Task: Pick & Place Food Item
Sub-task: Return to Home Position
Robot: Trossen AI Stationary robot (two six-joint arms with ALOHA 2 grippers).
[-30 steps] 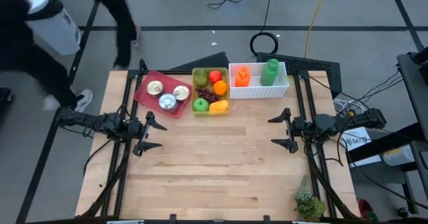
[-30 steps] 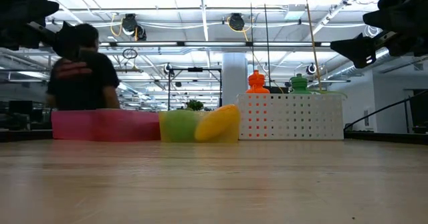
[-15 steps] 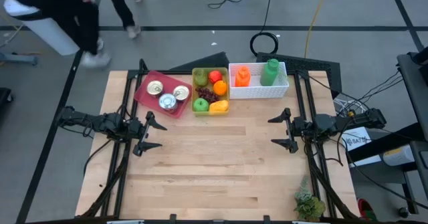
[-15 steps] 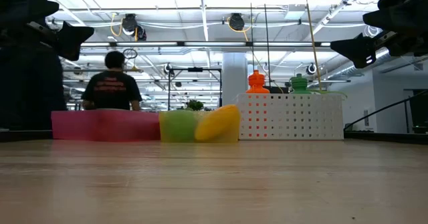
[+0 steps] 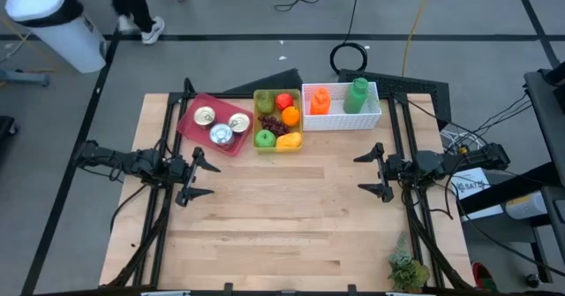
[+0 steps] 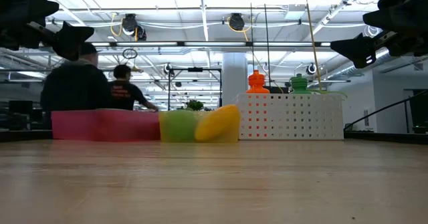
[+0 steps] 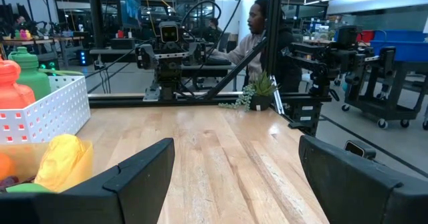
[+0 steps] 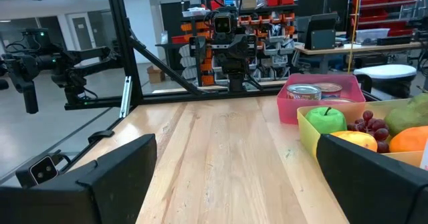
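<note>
A yellow-green bin [image 5: 277,119] at the table's far side holds fruit: a green apple [image 5: 265,138], an orange [image 5: 290,115], a red fruit [image 5: 283,101], grapes [image 5: 273,125] and a yellow fruit [image 5: 290,140]. A pink tray [image 5: 214,124] beside it carries three cans. A white basket [image 5: 341,107] holds an orange bottle and a green bottle. My left gripper [image 5: 196,178] hovers open at the table's left edge. My right gripper [image 5: 372,173] hovers open at the right edge. Both point level toward the table's middle, far from the bins.
A small potted plant [image 5: 407,268] stands at the near right corner. The wooden table top [image 5: 282,216] between the grippers lies bare. People [image 6: 87,83] show beyond the far left side, off the table. Black frame rails run along both side edges.
Both arms have kept still. A person beyond the table's far left corner has walked farther off; in the low view the figures behind the pink tray have shifted.
</note>
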